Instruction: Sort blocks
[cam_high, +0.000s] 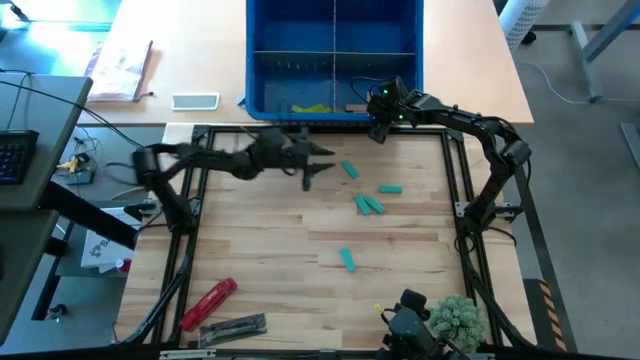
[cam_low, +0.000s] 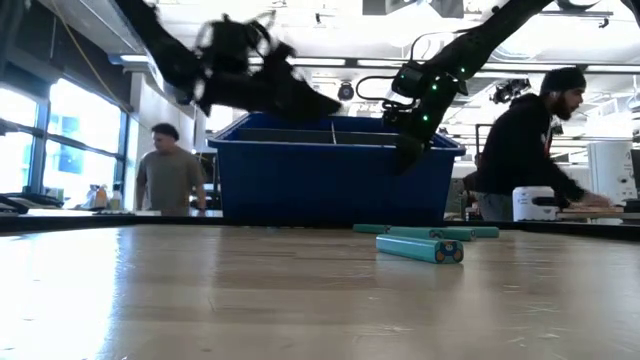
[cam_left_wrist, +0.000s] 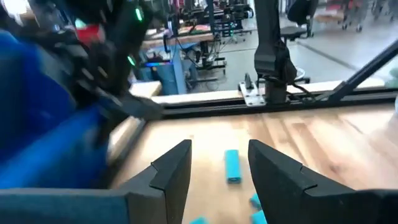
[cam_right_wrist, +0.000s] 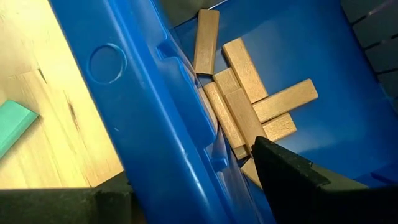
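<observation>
Teal blocks on the table, tan ones in the bin

Five teal rectangular blocks (cam_high: 367, 204) lie on the wooden table before the blue plastic bin (cam_high: 333, 50). The left gripper (cam_high: 318, 165), parted and empty, hangs near the bin's front wall. The right gripper (cam_high: 382, 112), apparently parted, straddles that wall above tan wooden blocks (cam_right_wrist: 249, 109) inside.

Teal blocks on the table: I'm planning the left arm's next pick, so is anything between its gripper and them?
Nothing visible blocks it. The left gripper, open and empty, hangs above the bare wood, with a teal block showing between its fingers. The blue bin lies off to the side, behind the blocks.
</observation>
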